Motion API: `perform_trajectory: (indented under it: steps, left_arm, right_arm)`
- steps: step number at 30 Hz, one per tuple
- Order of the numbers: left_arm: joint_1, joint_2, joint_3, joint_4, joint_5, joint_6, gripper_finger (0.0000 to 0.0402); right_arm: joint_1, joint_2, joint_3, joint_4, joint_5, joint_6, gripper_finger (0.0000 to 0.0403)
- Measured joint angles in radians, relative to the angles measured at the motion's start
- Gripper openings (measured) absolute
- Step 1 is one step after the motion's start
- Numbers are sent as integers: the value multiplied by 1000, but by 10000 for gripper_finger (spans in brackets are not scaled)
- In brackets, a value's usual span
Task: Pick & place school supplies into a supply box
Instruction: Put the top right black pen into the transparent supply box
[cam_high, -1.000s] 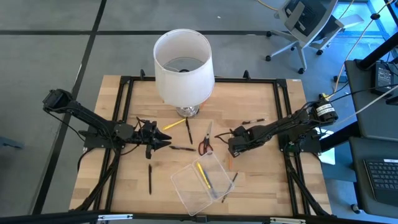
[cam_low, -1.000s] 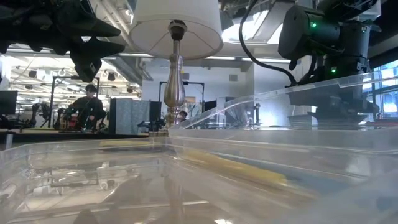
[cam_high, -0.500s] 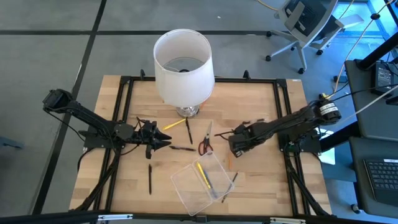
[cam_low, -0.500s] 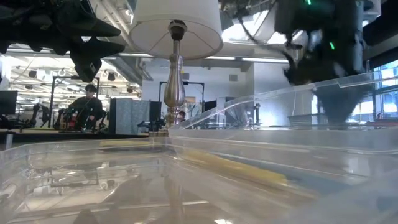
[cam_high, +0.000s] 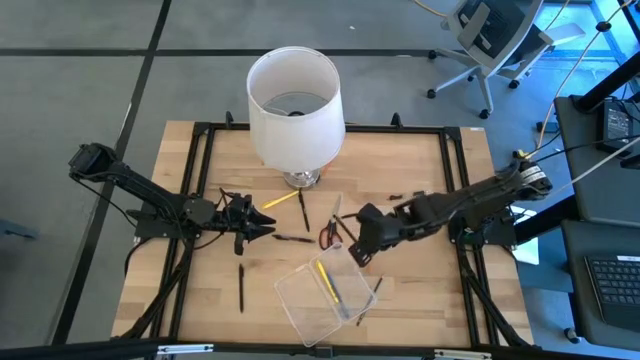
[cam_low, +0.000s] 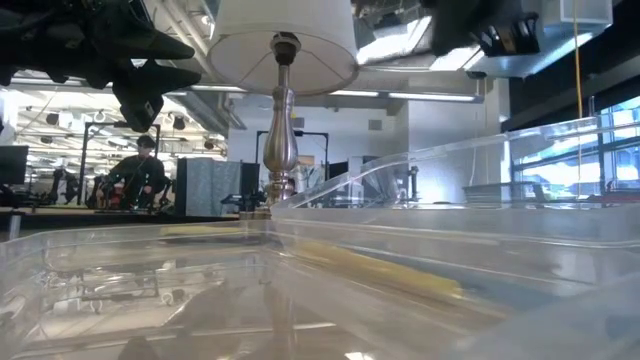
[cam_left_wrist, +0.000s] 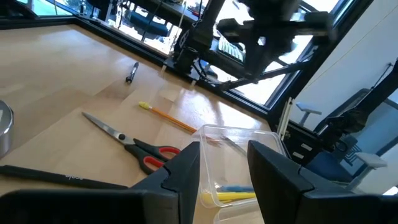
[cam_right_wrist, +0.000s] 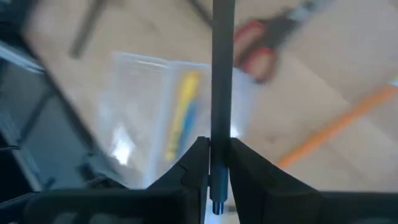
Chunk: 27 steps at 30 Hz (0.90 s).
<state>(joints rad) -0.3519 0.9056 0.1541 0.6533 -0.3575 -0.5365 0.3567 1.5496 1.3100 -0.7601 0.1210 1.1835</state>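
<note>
Since the earlier frames, the right gripper (cam_high: 352, 243) had swung leftward from beside the scissors' right to hang over the far right corner of the supply box (cam_high: 325, 290), carrying a dark pen (cam_right_wrist: 221, 93) with it. Its fingers (cam_right_wrist: 194, 163) were pinched nearly shut on that pen, which stuck out crosswise toward the far left. Seen from the right wrist, the pen's shaft crossed above the clear box, with the red-handled scissors (cam_right_wrist: 268, 41) and an orange pencil (cam_right_wrist: 339, 125) lying on the wood beyond.

Inside the box lay a yellow pencil (cam_high: 326, 281) with a blue one (cam_right_wrist: 181, 138) alongside it. The box sat near the table's near edge, roughly midway between the arms. The scissors (cam_high: 329, 228) lay just beyond it, toward the lamp (cam_high: 295, 100).

The left gripper (cam_high: 262, 229) hung over the left half of the table, unmoved, its fingers (cam_left_wrist: 185, 171) parted with nothing between them. A black pen (cam_high: 241, 283) lay near-side of it, another dark pen (cam_high: 293, 239) just to its right, and a yellow pencil (cam_high: 281, 199) toward the lamp base. One more dark pen (cam_high: 405, 194) lay far-side of the right arm.
</note>
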Motion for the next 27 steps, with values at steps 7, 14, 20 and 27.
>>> perform_trajectory:
  steps: [7, 14, 20, 27]
  left_arm:
    - [0, 0, 0, -6, -19, 0, 128]
    - [0, 0, 0, -10, -45, 0, 127]
    - [0, 0, 0, -10, -45, 0, 127]
    - [0, 0, 0, -10, -44, 0, 127]
  right_arm:
    - [81, 100, 3, 121, 20, 52, 55]
    - [102, 195, 2, 139, -69, 145, 56]
    - [105, 226, 2, 134, -97, 172, 57]
    - [104, 280, 2, 121, -172, 173, 57]
